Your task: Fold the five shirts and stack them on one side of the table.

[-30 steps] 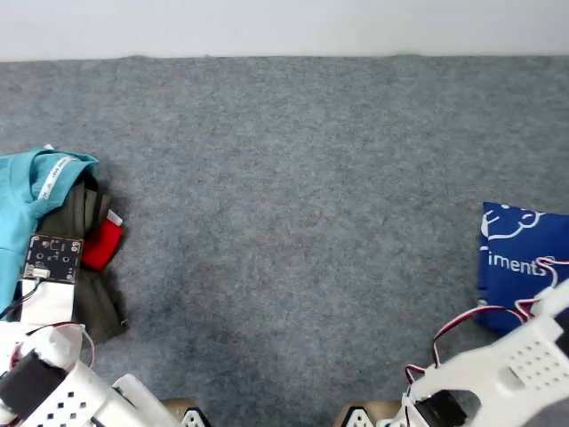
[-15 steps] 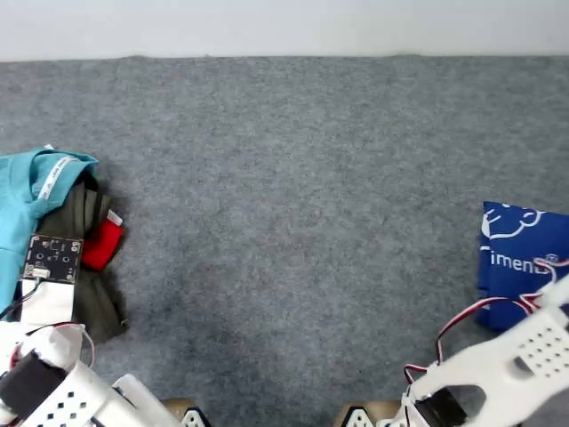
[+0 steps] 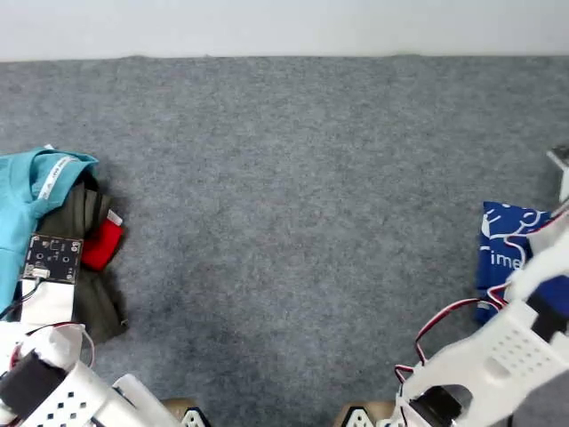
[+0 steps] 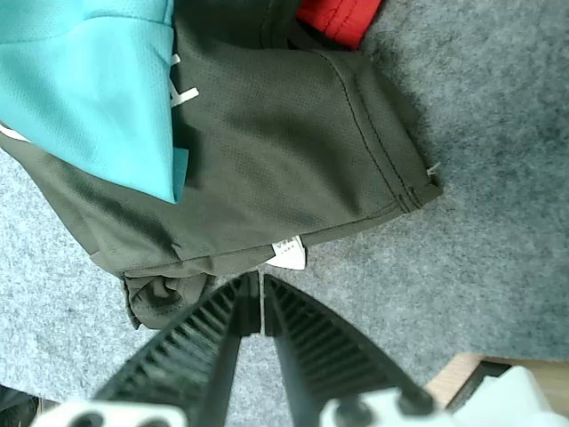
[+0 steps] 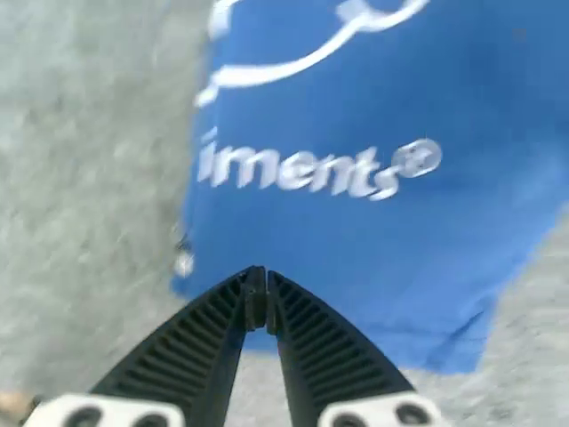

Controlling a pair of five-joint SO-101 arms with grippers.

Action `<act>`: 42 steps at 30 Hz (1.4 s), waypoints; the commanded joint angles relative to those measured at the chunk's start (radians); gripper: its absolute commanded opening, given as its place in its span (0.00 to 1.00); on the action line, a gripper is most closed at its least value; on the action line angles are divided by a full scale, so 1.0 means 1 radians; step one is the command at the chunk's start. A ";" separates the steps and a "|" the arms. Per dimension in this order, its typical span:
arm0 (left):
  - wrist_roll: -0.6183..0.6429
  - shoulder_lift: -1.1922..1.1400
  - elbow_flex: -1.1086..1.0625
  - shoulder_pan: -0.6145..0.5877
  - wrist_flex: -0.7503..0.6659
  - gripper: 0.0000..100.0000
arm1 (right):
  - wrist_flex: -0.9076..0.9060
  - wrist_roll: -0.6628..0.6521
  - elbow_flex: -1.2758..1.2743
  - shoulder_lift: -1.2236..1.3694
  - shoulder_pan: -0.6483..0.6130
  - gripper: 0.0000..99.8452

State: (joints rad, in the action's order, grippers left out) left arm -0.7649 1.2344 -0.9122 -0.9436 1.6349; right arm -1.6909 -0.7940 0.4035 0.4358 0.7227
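A folded blue shirt [image 3: 503, 250] with white print lies at the table's right edge, partly under the right arm [image 3: 507, 351]. In the right wrist view my right gripper [image 5: 256, 298] hangs shut above the blue shirt [image 5: 373, 178], near its edge, holding nothing. At the left edge lies a heap: a teal shirt [image 3: 31, 191] over a dark olive shirt [image 3: 89, 294], with a red shirt [image 3: 102, 242] poking out. My left gripper [image 4: 260, 298] is shut and empty just off the olive shirt's [image 4: 267, 160] hem, beside the teal shirt [image 4: 80, 89] and the red shirt [image 4: 342, 18].
Grey felt [image 3: 293, 196] covers the table up to the white wall at the back. A wooden table edge [image 4: 462, 382] shows beside the left gripper. The left arm [image 3: 49, 356] with its circuit board rests over the heap.
The right arm has swung up and farther over the blue shirt, covering more of it. The left arm and the shirt heap have not moved.
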 commanded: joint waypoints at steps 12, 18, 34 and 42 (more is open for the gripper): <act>0.002 0.008 0.015 -0.002 0.006 0.02 | 0.079 0.008 -0.170 0.071 0.019 0.01; 0.002 0.008 0.015 -0.002 0.006 0.02 | 0.104 0.014 -0.173 0.170 -0.024 0.01; 0.002 0.008 0.019 0.003 0.005 0.02 | -0.035 0.072 -0.161 -0.079 -0.096 0.01; 0.002 0.006 0.024 0.003 0.051 0.02 | -0.102 0.078 -0.207 -0.358 -0.096 0.01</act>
State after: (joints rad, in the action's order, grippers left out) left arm -0.7649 1.2344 -0.9122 -0.9436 1.6717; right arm -1.7522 -0.7265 0.2179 0.2117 0.6368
